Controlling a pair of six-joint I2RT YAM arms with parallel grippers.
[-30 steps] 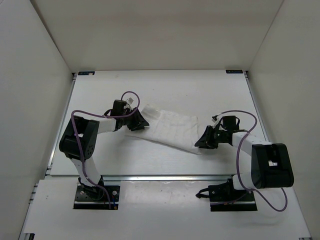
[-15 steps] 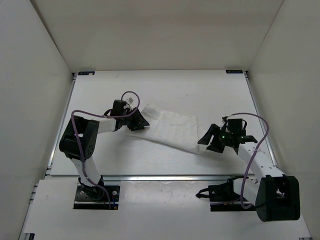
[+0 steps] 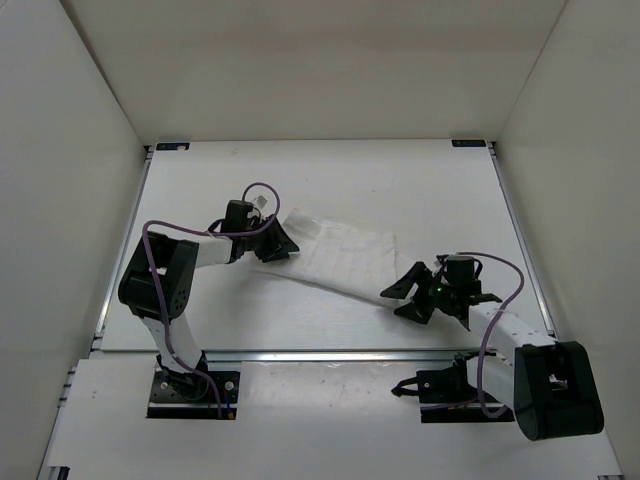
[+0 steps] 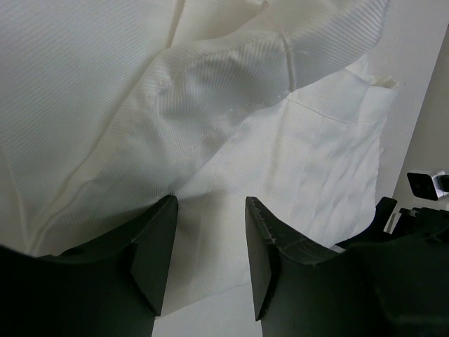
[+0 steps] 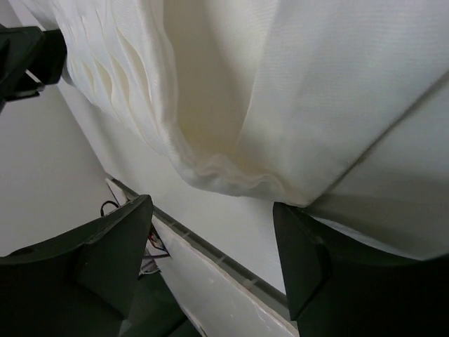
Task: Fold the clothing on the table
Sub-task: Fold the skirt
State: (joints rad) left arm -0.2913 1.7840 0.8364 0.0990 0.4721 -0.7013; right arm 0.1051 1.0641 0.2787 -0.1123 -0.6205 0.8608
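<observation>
Clothing corner just before the wide-spread right gripper; left gripper at the opposite end, grip unclear.

The clothing, thin white fabric with fine parallel ribbing, lies loosely folded on the flat white table as a slanted band between the two pincers. Its far end lies just ahead of and beneath the left gripper, where a raised crease runs up to the fingers. Its near corner, a soft roll of layered edges, sits directly in front of the right gripper.
</observation>
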